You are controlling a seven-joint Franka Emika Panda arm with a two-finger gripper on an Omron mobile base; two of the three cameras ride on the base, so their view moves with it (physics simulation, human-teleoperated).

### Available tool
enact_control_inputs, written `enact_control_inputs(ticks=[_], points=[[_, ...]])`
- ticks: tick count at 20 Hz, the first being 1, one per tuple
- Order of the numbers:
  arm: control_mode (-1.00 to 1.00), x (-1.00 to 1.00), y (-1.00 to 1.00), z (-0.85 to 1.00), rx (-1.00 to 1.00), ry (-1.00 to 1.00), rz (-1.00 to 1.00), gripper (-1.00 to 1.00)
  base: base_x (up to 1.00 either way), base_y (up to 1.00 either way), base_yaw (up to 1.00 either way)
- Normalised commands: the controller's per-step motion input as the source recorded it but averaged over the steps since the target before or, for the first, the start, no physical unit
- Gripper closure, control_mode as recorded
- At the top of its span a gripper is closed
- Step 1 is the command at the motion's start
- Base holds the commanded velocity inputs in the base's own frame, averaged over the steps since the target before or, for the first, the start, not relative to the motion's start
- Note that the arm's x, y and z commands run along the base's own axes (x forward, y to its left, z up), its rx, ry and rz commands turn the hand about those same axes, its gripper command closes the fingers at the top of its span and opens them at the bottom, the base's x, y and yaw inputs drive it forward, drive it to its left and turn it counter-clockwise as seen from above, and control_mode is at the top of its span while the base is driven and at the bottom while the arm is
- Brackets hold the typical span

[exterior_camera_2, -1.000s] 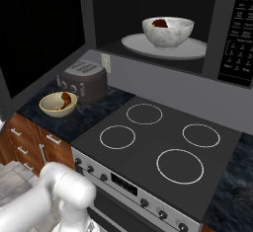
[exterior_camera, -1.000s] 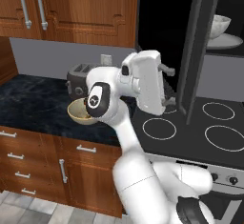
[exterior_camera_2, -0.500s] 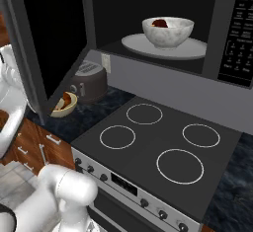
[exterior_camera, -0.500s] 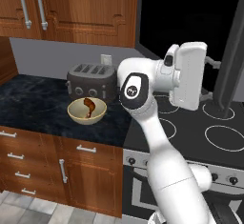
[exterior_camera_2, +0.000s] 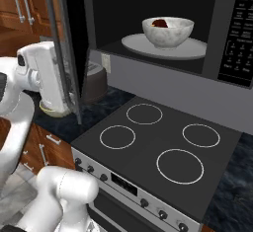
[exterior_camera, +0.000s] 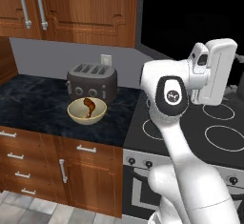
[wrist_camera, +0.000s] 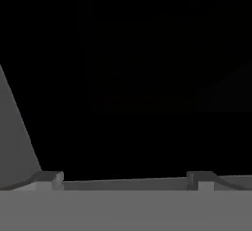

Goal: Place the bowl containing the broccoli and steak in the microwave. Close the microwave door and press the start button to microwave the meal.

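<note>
The white bowl [exterior_camera_2: 168,32] stands on the round pale turntable plate [exterior_camera_2: 192,51] inside the microwave [exterior_camera_2: 237,38]. The dark steak [exterior_camera_2: 160,22] shows above its rim; I cannot make out the broccoli. The microwave door [exterior_camera_2: 66,48] is partly swung in, seen almost edge-on at the left. My white hand [exterior_camera_2: 47,75] is right behind the door, on its outer face. The same hand [exterior_camera: 214,70] sits against the black door panel [exterior_camera: 190,18]. My gripper [wrist_camera: 125,178] is open, its fingertips [wrist_camera: 51,178] wide apart against a dark surface, holding nothing.
A grey four-slot toaster [exterior_camera: 93,80] stands on the dark counter [exterior_camera: 33,99], with a tan bowl holding a drumstick [exterior_camera: 86,111] in front of it. The black stovetop [exterior_camera_2: 158,147] with four rings lies below the microwave. Wooden cabinets [exterior_camera: 81,8] hang above the counter.
My hand has swung right, and the microwave door has swung with it from wide open toward the cavity. The bowl inside has stayed put.
</note>
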Motion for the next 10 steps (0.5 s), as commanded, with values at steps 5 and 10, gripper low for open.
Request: enact_control_inputs(ticks=[5,10], points=[[-1.0,0.26,-0.72,0.0,0.05,0.0,0.57,-1.0,0.0,0.0,0.0],[-1.0,0.28,-0.59,0.0,0.1,0.0,0.61,-1.0,0.0,0.0,0.0]])
